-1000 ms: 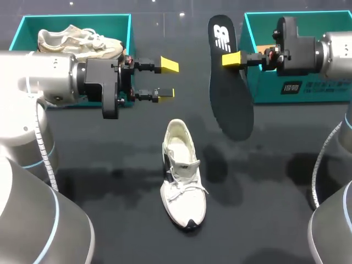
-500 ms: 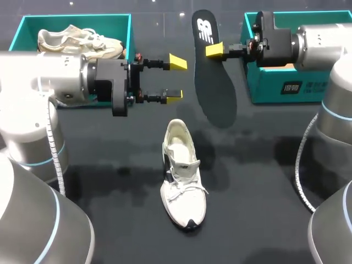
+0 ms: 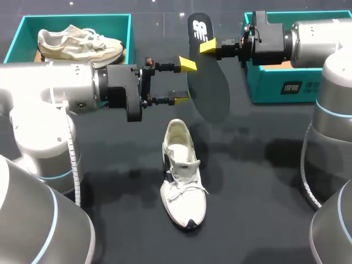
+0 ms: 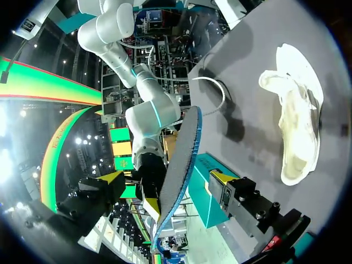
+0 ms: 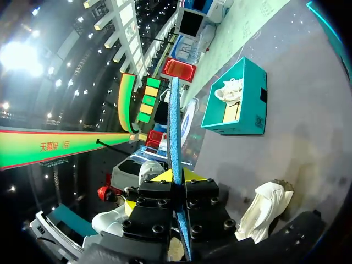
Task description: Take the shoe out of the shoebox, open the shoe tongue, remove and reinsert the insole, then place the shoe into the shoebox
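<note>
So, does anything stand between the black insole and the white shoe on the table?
Nothing visible does. The flat black insole, held by the right gripper, hangs in the air near the white lace-up shoe. The open left gripper flanks its edge, beside that path.

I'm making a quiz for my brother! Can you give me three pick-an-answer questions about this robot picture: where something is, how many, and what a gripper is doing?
1. One shoe lies on the table. Where is the other shoe? A in the left shoebox; B in the right shoebox; C in a gripper.
2. How many shoeboxes are there? A one; B two; C three.
3. What is the right gripper doing? A open, empty; B shut on a shoe; C shut on the insole.
Answers: 1 A, it rests in that box. 2 B, one at each far corner. 3 C, both fingers pinch it.
</note>
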Controlling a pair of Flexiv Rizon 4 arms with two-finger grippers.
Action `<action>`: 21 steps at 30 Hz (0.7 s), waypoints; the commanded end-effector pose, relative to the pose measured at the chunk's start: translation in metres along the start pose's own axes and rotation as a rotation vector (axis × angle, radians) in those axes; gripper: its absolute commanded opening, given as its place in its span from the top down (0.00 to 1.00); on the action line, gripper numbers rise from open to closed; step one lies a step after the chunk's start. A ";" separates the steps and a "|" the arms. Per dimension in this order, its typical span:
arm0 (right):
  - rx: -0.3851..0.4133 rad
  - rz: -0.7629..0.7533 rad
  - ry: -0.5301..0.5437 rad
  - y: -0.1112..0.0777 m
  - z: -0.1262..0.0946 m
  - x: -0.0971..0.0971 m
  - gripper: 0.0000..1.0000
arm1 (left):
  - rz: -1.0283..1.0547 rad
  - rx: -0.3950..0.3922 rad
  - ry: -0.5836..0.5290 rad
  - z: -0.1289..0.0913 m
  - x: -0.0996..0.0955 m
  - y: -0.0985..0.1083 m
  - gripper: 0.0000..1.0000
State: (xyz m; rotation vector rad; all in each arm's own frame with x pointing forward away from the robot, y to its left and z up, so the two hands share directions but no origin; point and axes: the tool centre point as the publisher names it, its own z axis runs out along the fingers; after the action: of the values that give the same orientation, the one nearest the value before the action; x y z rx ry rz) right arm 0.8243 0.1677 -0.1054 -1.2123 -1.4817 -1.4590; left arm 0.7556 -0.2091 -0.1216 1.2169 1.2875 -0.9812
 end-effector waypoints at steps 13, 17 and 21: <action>-0.048 0.038 0.051 -0.017 0.014 -0.009 1.00 | 0.020 0.005 0.015 0.036 0.007 0.021 0.41; -0.043 0.044 0.057 -0.017 0.014 -0.009 1.00 | 0.037 0.001 0.021 0.036 0.009 0.020 0.51; -0.043 0.044 0.057 -0.017 0.014 -0.009 1.00 | 0.041 0.000 0.027 0.036 0.011 0.022 0.60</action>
State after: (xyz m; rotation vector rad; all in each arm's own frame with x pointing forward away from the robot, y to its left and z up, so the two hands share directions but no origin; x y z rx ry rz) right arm 0.8129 0.1812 -0.1209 -1.2072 -1.3815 -1.4932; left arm 0.7834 -0.2376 -0.1331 1.2541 1.2754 -0.9427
